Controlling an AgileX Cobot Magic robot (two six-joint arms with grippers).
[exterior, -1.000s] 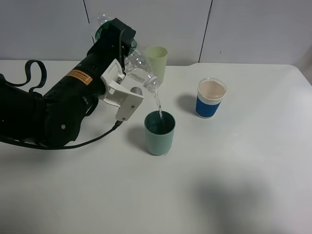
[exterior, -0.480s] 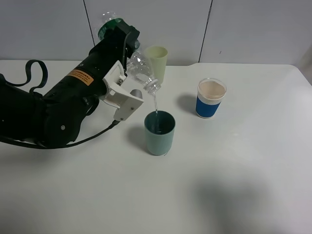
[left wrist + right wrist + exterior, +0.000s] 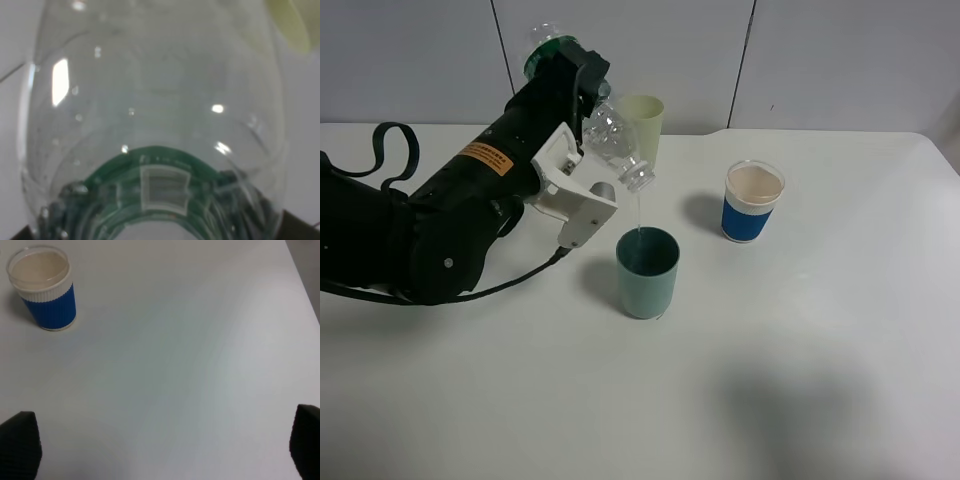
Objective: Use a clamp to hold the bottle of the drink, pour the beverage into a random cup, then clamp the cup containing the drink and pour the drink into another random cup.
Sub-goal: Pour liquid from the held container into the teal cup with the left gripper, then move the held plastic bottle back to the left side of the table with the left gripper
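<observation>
Exterior high view: left gripper [image 3: 582, 90] pinches tilted bottle [image 3: 612, 135] over teal cup [image 3: 647, 275]; right wrist view alone shows right gripper [image 3: 162, 442] spread wide.

The bottle [image 3: 608, 135] was clear with a green band. Near it were a teal cup [image 3: 647, 275], a pale yellow-green cup [image 3: 645, 115] and a blue ribbed cup [image 3: 750, 220] rimmed white.

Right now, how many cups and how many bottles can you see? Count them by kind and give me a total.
Cups: 3 (teal cup, pale green cup, blue-and-white cup)
Bottles: 1 (clear bottle, tilted over the teal cup)
Total: 4
</observation>
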